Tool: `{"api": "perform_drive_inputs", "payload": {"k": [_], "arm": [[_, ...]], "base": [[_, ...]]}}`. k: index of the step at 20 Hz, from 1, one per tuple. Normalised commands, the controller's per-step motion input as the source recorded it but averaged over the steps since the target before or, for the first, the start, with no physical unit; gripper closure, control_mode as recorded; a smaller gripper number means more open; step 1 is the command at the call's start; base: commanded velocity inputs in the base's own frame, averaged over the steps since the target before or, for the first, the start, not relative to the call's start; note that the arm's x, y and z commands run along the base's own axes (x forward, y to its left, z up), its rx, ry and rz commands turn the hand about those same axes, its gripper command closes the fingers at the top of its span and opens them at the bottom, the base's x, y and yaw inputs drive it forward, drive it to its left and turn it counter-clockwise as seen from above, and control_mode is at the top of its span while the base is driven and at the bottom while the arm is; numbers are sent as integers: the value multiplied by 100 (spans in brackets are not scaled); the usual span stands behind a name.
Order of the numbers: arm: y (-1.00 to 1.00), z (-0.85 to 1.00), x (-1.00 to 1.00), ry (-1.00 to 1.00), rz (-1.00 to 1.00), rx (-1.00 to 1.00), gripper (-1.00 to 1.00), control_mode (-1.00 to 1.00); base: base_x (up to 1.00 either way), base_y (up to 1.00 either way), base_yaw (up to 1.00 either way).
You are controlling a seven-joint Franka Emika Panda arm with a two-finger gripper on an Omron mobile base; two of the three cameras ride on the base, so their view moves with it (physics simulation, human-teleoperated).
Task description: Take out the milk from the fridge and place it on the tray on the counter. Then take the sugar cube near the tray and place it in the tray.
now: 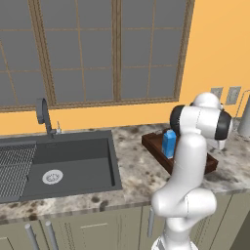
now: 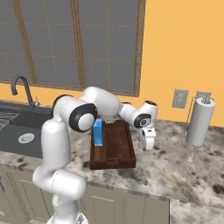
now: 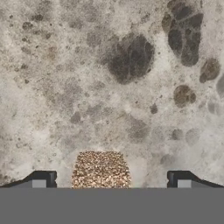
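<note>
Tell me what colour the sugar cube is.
Pale tan with brown speckles; the sugar cube shows best in the hand view.

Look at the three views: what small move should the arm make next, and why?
Probably lower a little and shut the pincer on the sugar cube. The milk already stands in the tray, so the cube is what remains. In the hand view it lies on the counter between the open fingertips, right of the tray in the right base view.
</note>
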Motion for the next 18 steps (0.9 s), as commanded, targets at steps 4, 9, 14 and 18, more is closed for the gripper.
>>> {"api": "perform_drive_inputs", "payload": {"k": [4, 9, 14, 18], "arm": [[-11, -20, 23, -1, 0, -3, -100, -100], [0, -7, 10, 0, 0, -1, -100, -100], [0, -1, 0, 0, -2, 0, -100, -100], [5, -7, 0, 0, -5, 0, -100, -100]], "base": [[0, 0, 0], [0, 0, 0], [0, 0, 0], [0, 0, 0]]}}
